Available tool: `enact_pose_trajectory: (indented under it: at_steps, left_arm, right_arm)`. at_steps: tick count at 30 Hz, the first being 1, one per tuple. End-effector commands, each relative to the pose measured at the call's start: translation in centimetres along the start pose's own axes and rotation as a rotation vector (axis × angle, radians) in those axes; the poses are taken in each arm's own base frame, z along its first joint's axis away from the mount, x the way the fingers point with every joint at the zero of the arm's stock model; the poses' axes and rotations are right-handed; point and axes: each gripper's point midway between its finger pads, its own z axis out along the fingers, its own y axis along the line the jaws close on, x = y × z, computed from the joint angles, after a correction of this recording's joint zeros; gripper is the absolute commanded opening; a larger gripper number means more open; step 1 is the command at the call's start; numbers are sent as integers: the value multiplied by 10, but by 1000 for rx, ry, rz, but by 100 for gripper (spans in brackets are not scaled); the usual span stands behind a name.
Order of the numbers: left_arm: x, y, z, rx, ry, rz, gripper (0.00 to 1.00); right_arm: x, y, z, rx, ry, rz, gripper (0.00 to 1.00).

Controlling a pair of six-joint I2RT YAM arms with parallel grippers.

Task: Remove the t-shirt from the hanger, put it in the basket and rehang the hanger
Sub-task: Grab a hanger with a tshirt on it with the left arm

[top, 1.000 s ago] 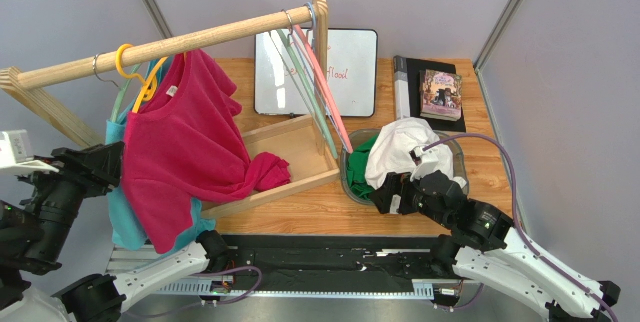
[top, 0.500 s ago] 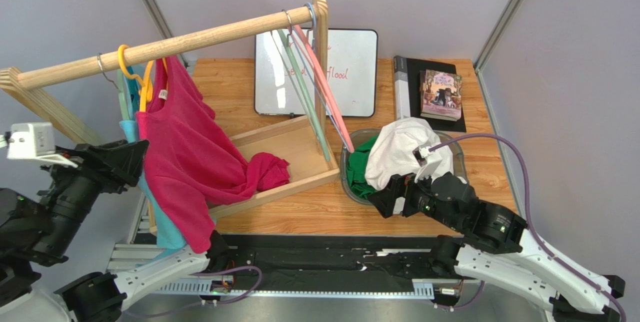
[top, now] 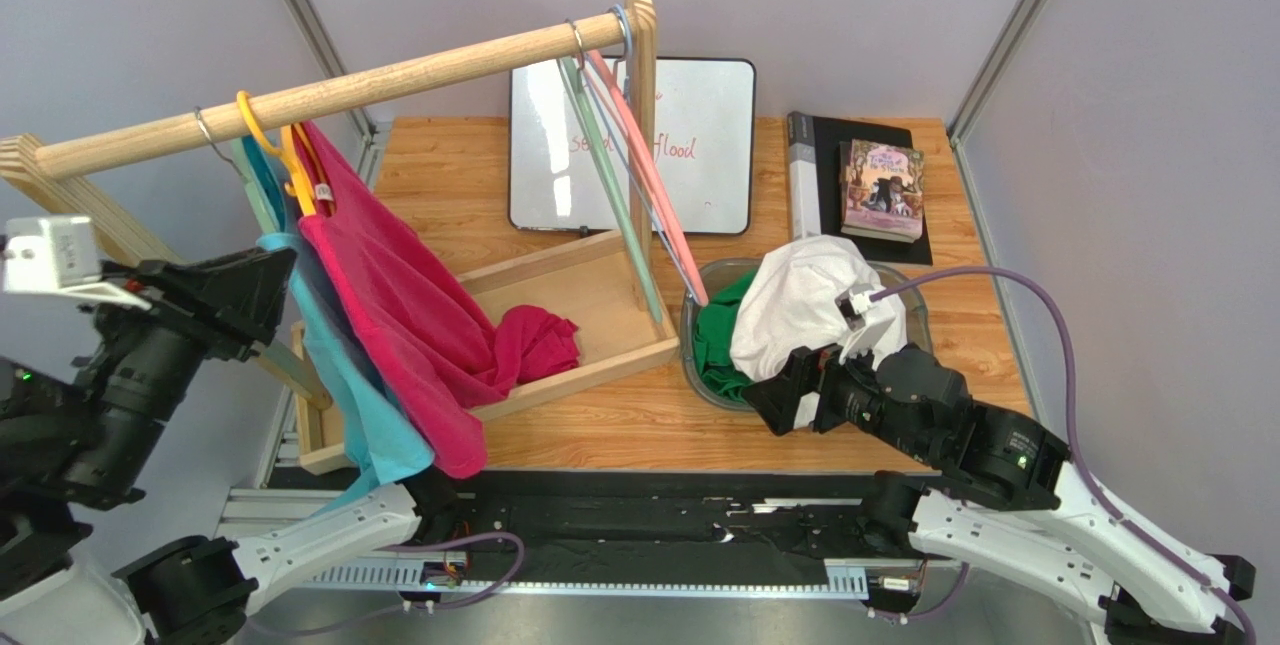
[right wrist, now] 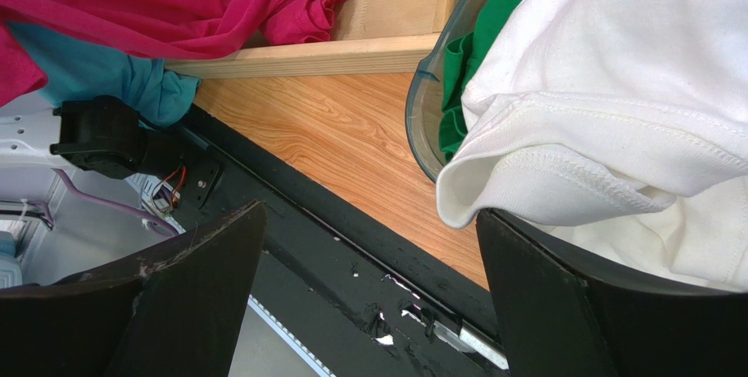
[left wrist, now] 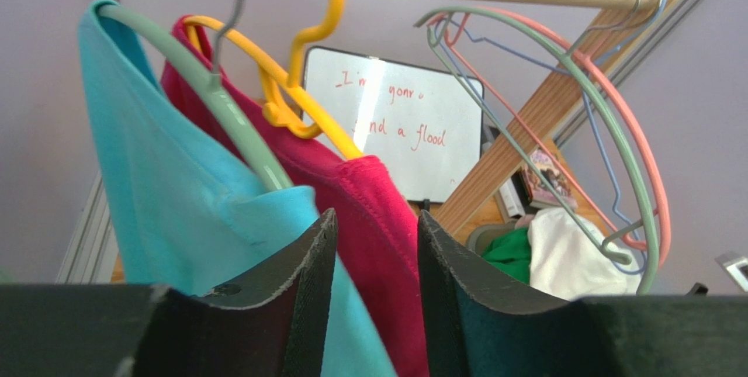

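Note:
A magenta t-shirt [top: 406, 315] hangs on a yellow hanger [top: 293, 165] from the wooden rail [top: 376, 83], its lower end draped into the wooden tray [top: 601, 285]. A teal shirt [top: 353, 390] on a green hanger [left wrist: 219, 105] hangs beside it. My left gripper [top: 278, 293] is at shoulder height against both shirts. In the left wrist view its jaws [left wrist: 373, 228] stand slightly apart, with the magenta t-shirt [left wrist: 369, 210] and teal cloth [left wrist: 149, 175] in the gap. My right gripper [top: 774, 390] is open and empty by the bin.
Several empty wire hangers [top: 631, 180] hang at the rail's right end. A bin [top: 699, 360] holds green cloth and a white cloth [top: 812, 300], whose hem touches my right finger [right wrist: 562, 307]. A whiteboard [top: 706, 135] and books [top: 879, 188] lie at the back.
Both hung shirts have turned from facing the camera to nearly edge-on and swung right. My left gripper has moved in toward them. The right arm shifted slightly.

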Motion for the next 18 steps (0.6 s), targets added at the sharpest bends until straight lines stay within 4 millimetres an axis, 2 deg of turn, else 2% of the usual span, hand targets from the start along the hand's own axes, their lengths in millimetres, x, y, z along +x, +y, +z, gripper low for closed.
enact_pose_trajectory:
  at_steps: [1,4,9,18]
  left_arm:
    - [7,-23,22,43,23,40,44]
    - [10,-29,29,47,26,39,46]
    - [28,-14,37,-69,80,58,50]
    - [59,-8,44,-108,132,66,54]
  right_arm:
    - [1,1,0,-18,-9,-16,96]
    - [5,0,4,-12,5,-21,96]
    - [7,-1,4,-17,0,-16,96]
    - [9,-1,5,-24,1,-17,96]
